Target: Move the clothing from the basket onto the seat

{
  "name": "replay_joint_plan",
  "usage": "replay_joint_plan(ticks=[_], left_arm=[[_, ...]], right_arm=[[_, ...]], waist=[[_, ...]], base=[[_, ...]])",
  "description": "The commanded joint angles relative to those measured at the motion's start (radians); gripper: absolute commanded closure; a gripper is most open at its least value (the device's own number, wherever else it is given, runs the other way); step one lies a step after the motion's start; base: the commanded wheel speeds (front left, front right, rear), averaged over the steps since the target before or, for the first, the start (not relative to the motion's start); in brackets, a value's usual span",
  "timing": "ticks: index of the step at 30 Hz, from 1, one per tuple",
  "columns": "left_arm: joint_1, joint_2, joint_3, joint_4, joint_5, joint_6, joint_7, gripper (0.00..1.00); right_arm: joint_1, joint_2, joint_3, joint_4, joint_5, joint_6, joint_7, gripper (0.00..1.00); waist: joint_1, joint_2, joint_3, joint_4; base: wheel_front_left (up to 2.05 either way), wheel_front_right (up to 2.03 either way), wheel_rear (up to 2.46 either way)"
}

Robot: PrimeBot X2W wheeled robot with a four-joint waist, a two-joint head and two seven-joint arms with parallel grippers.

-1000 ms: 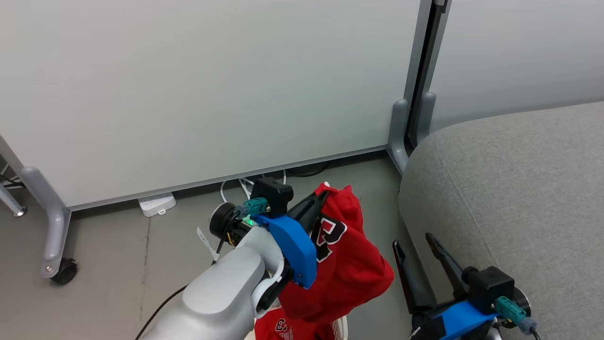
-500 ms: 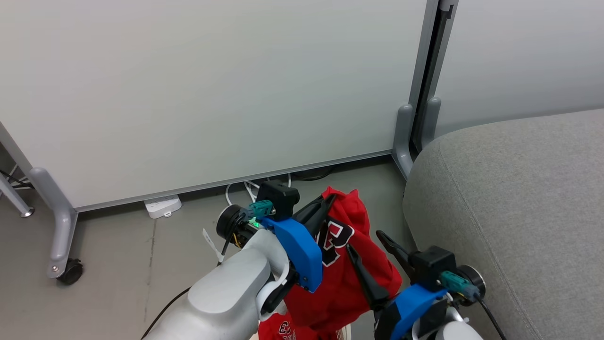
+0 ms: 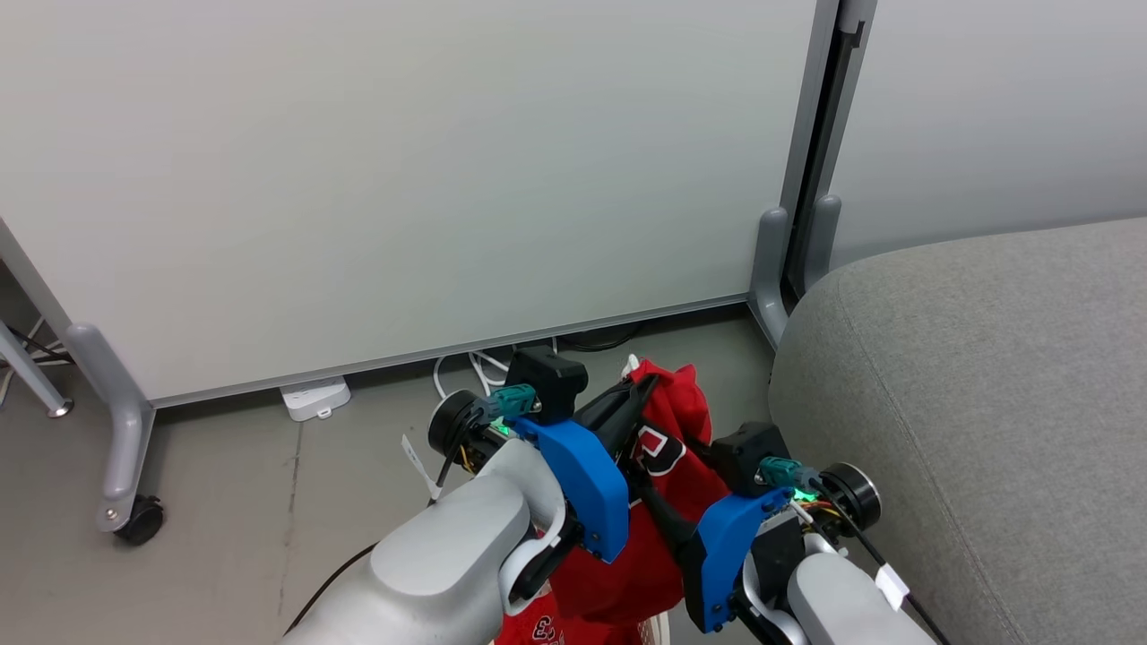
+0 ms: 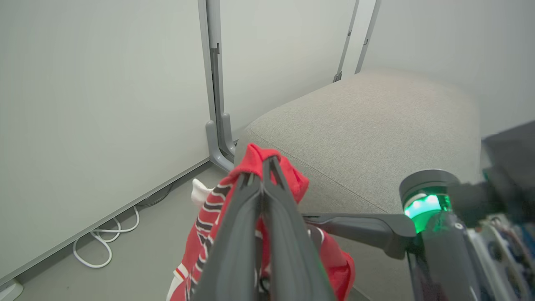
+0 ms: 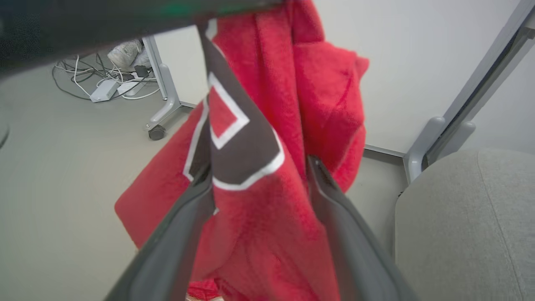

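My left gripper (image 3: 647, 387) is shut on the top fold of a red jersey (image 3: 681, 466), a piece of the clothing that hangs free above the floor. In the left wrist view its fingers (image 4: 264, 167) pinch the red cloth (image 4: 288, 179) just in front of the grey seat (image 4: 368, 125). My right gripper (image 5: 259, 167) stands open with a finger on each side of the hanging jersey (image 5: 267, 217), by its dark-and-white print. A second red jersey (image 3: 538, 627) and a sliver of the white basket (image 3: 652, 627) show at the bottom edge. The seat (image 3: 986, 376) lies to the right.
White partition panels stand behind on grey feet, one with a castor (image 3: 139, 521). A white power strip (image 3: 314, 397) and looped cables (image 3: 466, 367) lie on the grey floor by the panel. A grey post (image 3: 771, 260) stands close to the seat's corner.
My right gripper has swung left from beside the seat to the hanging jersey, and its open fingers now straddle the cloth. The left gripper keeps its hold; the camera has shifted slightly.
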Motion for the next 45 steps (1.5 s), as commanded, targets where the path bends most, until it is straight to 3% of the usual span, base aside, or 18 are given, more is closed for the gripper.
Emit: replay_joint_plan(ticks=[1, 6, 9, 10, 38, 39, 40, 45], left_arm=[[-0.015, 0.002, -0.007, -0.005, -0.007, 0.005, -0.01, 1.0], [-0.024, 0.002, -0.024, -0.006, -0.029, 0.009, -0.016, 1.0], [-0.033, 0.002, -0.035, -0.006, -0.038, 0.009, -0.02, 1.0], [-0.036, 0.002, -0.039, -0.006, -0.041, 0.01, -0.022, 1.0], [-0.082, 0.002, -0.075, 0.038, -0.103, 0.037, -0.061, 1.0], [-0.082, 0.002, -0.076, 0.039, -0.105, 0.038, -0.062, 0.6], [-0.082, 0.002, -0.074, 0.039, -0.105, 0.039, -0.064, 0.0], [-0.048, 0.006, -0.064, 0.045, -0.083, 0.026, -0.075, 0.0]], right_arm=[[-0.02, -0.001, 0.012, 0.028, -0.002, -0.001, 0.005, 0.0], [-0.065, -0.002, 0.07, 0.105, 0.037, -0.001, -0.005, 0.0], [-0.09, -0.002, 0.092, 0.137, 0.066, -0.001, -0.026, 0.92], [-0.096, -0.002, 0.098, 0.146, 0.073, -0.001, -0.033, 1.0], [-0.171, -0.002, 0.157, 0.245, 0.115, -0.001, -0.136, 1.0], [-0.172, -0.002, 0.155, 0.246, 0.113, -0.001, -0.136, 1.0], [-0.173, -0.002, 0.153, 0.246, 0.11, -0.001, -0.139, 1.0], [-0.178, -0.002, 0.137, 0.249, 0.097, -0.001, -0.152, 1.0]], waist=[[0.0, 0.0, -0.002, 0.001], [0.0, 0.0, -0.002, 0.002], [0.0, 0.0, 0.0, 0.004], [0.0, 0.0, 0.001, 0.005], [0.0, 0.0, 0.012, 0.0], [0.0, 0.0, 0.012, -0.001], [0.0, 0.0, 0.013, -0.002], [0.0, 0.0, 0.017, -0.003]], base=[[0.0, 0.0, 0.0], [0.0, 0.0, 0.0], [0.0, 0.0, 0.0], [0.0, 0.0, 0.0], [0.0, 0.0, 0.0], [0.0, 0.0, 0.0], [0.0, 0.0, 0.0], [0.0, 0.0, 0.0]])
